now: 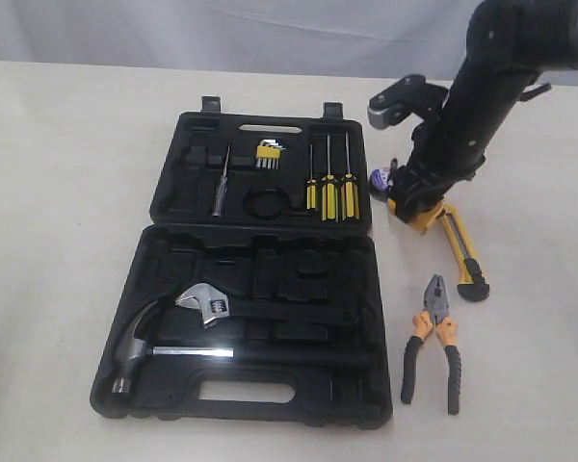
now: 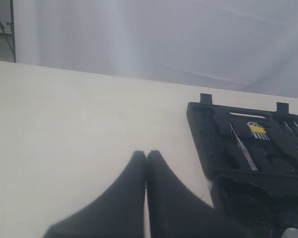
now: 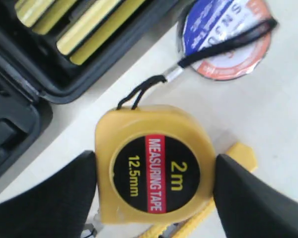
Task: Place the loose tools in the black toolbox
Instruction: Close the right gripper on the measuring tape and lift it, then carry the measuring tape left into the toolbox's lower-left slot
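The black toolbox (image 1: 361, 289) lies open in the middle of the table, also seen in the left wrist view (image 2: 208, 129). Right of its lid, my right gripper (image 1: 414, 207) (image 3: 154, 168) is shut on the yellow tape measure (image 1: 416, 214) (image 3: 154, 166), one finger pressed against each side. The tape measure's strap hangs above the small tape roll (image 1: 381, 179) (image 3: 223, 39). The yellow-black utility knife (image 1: 462, 250) (image 3: 238, 153) lies just beside it, and the orange-black pliers (image 1: 433, 337) lie nearer the front. My left gripper (image 2: 146, 156) is shut and empty, left of the box.
A hammer (image 1: 144, 351) and an adjustable wrench (image 1: 207, 306) sit in the box's lower half. Yellow-handled screwdrivers (image 1: 329, 188) and hex keys (image 1: 268, 154) sit in the lid. The right arm (image 1: 482, 96) leans over the table's back right. A white curtain hangs behind.
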Controlling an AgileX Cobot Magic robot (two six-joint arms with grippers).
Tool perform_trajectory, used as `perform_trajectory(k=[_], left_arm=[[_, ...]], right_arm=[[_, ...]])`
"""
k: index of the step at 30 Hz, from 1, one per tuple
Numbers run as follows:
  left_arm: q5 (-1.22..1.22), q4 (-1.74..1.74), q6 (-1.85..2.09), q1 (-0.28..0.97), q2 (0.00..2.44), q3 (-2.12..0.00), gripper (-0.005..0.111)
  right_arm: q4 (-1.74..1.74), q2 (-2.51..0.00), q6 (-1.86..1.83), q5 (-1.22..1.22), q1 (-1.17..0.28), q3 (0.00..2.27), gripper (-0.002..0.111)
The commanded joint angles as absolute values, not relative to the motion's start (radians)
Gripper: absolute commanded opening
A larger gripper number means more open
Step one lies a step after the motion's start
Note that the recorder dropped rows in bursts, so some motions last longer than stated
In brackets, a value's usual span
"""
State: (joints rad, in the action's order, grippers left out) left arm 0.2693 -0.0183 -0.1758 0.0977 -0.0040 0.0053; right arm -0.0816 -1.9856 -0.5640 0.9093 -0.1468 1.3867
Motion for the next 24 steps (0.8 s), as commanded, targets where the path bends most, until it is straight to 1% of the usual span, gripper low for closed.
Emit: perform_trajectory(k=[1,6,12,15,18,24], left_arm=[[0.27,-0.015,-0.177,0.103,0.0,0.0,0.0],[0.27,-0.019,-0.177,0.103,0.0,0.0,0.0],[0.27,-0.019,-0.177,0.103,0.0,0.0,0.0],[0.27,-0.019,-0.177,0.103,0.0,0.0,0.0],[0.27,-0.019,-0.177,0.103,0.0,0.0,0.0],[0.27,-0.019,-0.177,0.103,0.0,0.0,0.0]], right_arm=[[-0.072,-1.911,-0.575,1.03,-0.196,1.484,0.015],[-0.072,-1.9,-0.64,1.111,-0.352,1.621,0.015],[0.019,-1.949,-0.677,1.038,-0.607,1.715,0.015],[0.119,-2.001,-0.677,1.021,-0.7,1.745,0.015],[0.211,-2.069,-0.677,1.009,-0.759,1.771,0.015],[0.207,-2.156,-0.675,0.861,-0.793,1.779,0.015]])
